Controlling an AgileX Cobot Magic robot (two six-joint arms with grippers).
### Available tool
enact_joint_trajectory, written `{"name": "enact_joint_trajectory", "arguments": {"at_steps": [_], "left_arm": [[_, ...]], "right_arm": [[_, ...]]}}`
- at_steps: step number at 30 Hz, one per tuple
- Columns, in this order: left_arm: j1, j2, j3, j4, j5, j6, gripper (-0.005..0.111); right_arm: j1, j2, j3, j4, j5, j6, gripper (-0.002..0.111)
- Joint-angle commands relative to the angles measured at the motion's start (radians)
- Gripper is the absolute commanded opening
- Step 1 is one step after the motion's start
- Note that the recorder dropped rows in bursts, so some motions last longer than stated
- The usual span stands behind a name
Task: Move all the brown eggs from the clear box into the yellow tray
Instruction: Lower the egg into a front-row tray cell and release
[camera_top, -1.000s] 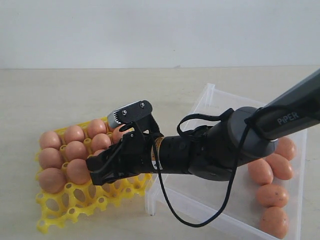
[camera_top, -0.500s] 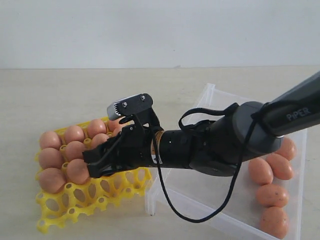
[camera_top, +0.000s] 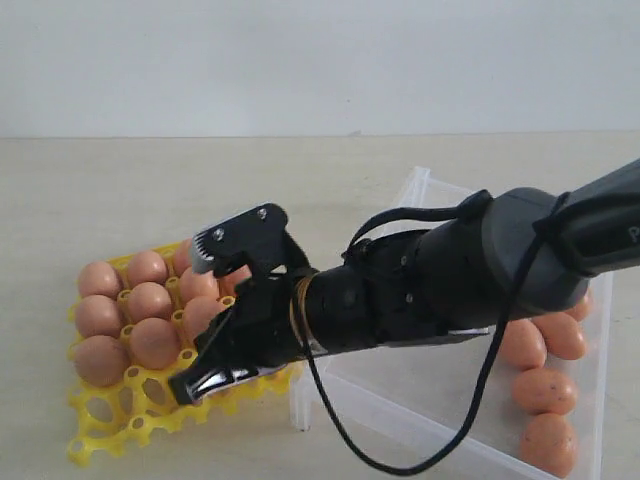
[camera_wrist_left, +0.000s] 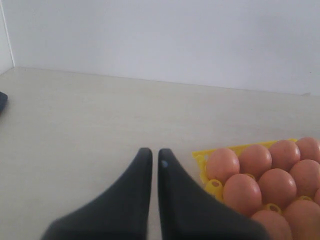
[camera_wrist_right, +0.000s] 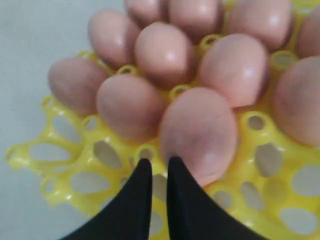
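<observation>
Most of the brown eggs sit in the cups of the yellow tray, packed side by side. The nearest one lies just ahead of the right gripper, so close to one fingertip that I cannot tell whether they touch. That gripper's jaws are pressed almost together, with only a thin slit between them and nothing in it. Its tips hang low over open cups of the tray, right beside the filled ones.

Behind the jaws, under the right arm, stands the clear box. Its near corner is just beside the tray. Several more eggs lie along the side of the box farthest from the jaws, well apart from them. A black cable loops down from the arm in front of the box.

The left gripper hangs over the bare table. Its jaws are also drawn close together and hold nothing. The tray's corner and its eggs are near, off to one side of the tips.
</observation>
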Motion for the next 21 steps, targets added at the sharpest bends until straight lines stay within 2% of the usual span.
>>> {"name": "enact_joint_trajectory", "arguments": {"at_steps": [1, 9, 21], "left_arm": [[0.003, -0.003, 0.003, 0.002, -0.003, 0.0, 0.004], [0.003, -0.003, 0.003, 0.002, -0.003, 0.0, 0.004], [0.003, -0.003, 0.003, 0.002, -0.003, 0.0, 0.004]], "right_arm": [[0.046, -0.011, 0.003, -0.082, 0.023, 0.017, 0.0], [0.052, -0.009, 0.003, -0.079, 0.155, 0.005, 0.0], [0.052, -0.036, 0.0, -0.079, 0.122, 0.002, 0.0]]}}
